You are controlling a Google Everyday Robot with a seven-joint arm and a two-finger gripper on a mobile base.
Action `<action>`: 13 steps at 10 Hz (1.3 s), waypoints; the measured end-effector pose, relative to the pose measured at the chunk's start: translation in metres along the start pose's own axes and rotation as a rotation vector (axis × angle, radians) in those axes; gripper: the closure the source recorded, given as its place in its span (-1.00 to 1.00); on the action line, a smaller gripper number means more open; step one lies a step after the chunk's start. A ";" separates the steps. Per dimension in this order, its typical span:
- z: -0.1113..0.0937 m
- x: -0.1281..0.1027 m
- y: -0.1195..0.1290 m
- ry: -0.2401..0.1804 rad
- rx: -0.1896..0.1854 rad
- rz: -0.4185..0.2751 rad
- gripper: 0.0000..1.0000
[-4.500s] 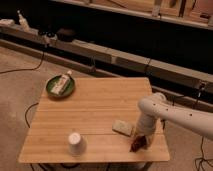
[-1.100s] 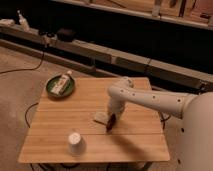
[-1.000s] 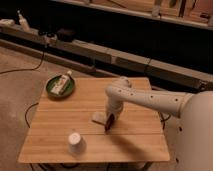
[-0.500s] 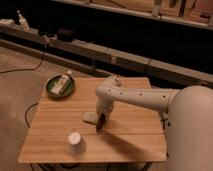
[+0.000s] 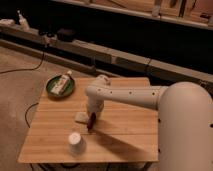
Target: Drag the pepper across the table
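The gripper [image 5: 91,119] sits low at the middle of the table [image 5: 125,130] over the pepper [image 5: 90,123] (grip unclear), beside 1 tan block [image 5: 80,117] and near 1 white cup [image 5: 75,143].

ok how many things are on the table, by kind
pepper: 1, at the gripper near the table centre
cup: 1
sponge block: 1
green plate: 1, holding a tube: 1
total: 5
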 end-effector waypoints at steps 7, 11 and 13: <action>0.013 -0.039 -0.085 -0.027 0.038 -0.135 0.28; 0.019 -0.066 -0.129 -0.047 0.058 -0.214 0.28; 0.027 -0.085 -0.140 -0.061 0.049 -0.253 0.28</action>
